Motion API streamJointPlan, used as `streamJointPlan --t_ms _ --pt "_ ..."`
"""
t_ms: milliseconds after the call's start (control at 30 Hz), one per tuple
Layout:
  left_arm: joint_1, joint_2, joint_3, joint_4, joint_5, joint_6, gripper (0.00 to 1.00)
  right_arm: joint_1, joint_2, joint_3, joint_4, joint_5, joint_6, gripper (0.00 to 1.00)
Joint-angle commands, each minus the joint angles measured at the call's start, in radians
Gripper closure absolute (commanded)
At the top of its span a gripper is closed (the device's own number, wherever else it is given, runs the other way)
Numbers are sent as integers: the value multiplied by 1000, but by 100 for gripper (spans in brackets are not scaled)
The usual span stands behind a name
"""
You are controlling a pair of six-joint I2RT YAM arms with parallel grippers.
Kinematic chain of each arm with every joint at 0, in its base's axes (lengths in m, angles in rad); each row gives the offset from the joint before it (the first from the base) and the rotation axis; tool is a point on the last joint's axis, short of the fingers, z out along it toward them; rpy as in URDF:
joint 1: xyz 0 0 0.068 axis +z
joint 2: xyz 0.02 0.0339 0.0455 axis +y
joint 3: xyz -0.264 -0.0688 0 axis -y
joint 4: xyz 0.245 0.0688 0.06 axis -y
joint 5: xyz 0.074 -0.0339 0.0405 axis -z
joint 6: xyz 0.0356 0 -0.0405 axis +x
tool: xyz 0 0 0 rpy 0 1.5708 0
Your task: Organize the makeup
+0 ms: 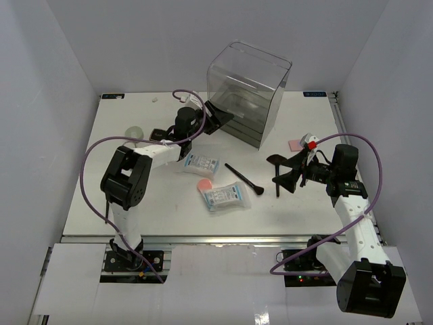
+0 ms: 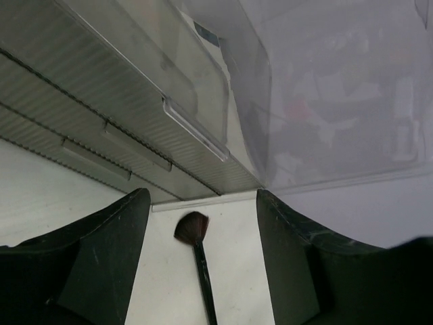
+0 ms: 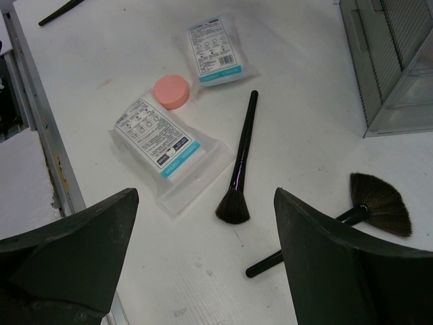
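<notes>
Sorting not yet begun: your right fingers (image 3: 325, 257) hang wide open and empty over the fan brush (image 3: 379, 203), near the plain brush (image 3: 242, 149), while sachets (image 3: 166, 145) and round puff (image 3: 170, 91) lie loose on the surface (image 1: 176, 217). Your left fingers (image 2: 108, 257), parted and holding nothing, face the drawers (image 2: 101, 101). Likely next: lower the right onto the fan brush's handle and close, with the left pulling one of the drawers open.
</notes>
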Motion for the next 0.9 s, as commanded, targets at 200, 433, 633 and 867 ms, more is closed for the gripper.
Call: streamJointPlan --t_ms 200,433,633,867 --pt "-4 106 159 18 -41 -62 45 -4 5 17 38 -59 -12 17" --pt "-4 154 201 32 -29 -94 50 -6 8 17 38 -63 -15 19" --pt "-4 183 223 44 -30 -113 59 -6 9 17 38 -67 -16 19" --pt "-4 200 232 59 -30 -135 66 -6 9 16 38 -72 -19 20"
